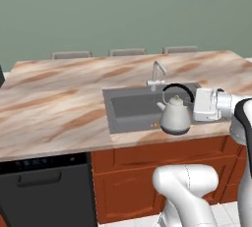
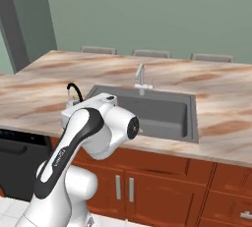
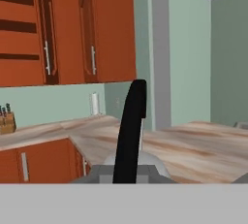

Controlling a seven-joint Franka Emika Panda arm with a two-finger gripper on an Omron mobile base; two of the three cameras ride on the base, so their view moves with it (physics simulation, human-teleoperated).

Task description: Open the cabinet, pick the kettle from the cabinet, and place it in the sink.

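Observation:
My gripper (image 1: 191,102) is shut on the thin black arched handle of the silver-grey kettle (image 1: 175,116). The kettle stays upright, by the front rim of the dark grey sink (image 1: 130,108), spout pointing left. Whether it hangs or touches the rim I cannot tell. In the right base view my arm hides most of the kettle; its handle (image 2: 74,90) shows left of the sink (image 2: 162,115). The hand view looks past the kettle's handle (image 3: 131,131) to the reddish-brown cabinet (image 3: 104,29), whose left door (image 3: 41,29) stands open on bare shelves.
A slim silver faucet (image 1: 156,76) rises at the sink's back edge. Three chair backs (image 1: 127,52) line the island's far side. A black dishwasher (image 1: 44,191) sits under the counter at left, wooden base cabinets (image 1: 162,162) under the sink. A knife block (image 3: 6,121) stands on the far counter.

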